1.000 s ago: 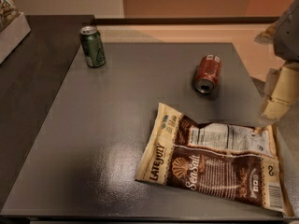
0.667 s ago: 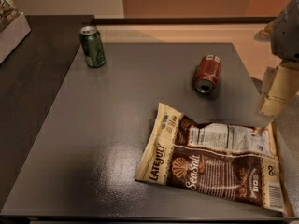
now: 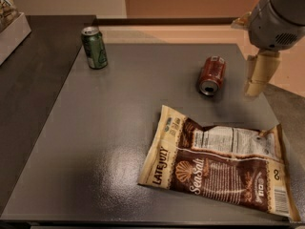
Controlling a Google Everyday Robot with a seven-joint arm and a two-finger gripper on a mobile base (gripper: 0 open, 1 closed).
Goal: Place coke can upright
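At the far left edge a white box (image 3: 13,32) sits on the dark counter (image 3: 38,94), holding something printed that is too cut off to name. Just right of it, the green can (image 3: 94,47) stands upright near the back left corner of the grey table (image 3: 105,142), well apart from everything else and likely only a bystander. Toward the front right, a brown bag of chips (image 3: 219,171) lies flat, label up, looking crumpled and deflated. Just behind the bag, apart from it, the coke can (image 3: 211,75) lies on its side with its silver top facing the camera; it has to be tipped onto its base, so the job looks not yet started. The coke can looks opened; whether the green can is opened cannot be told. The gripper (image 3: 255,80) hangs just to the right of the coke can, not touching it, probably lining up for a grasp; its jaws are spread.
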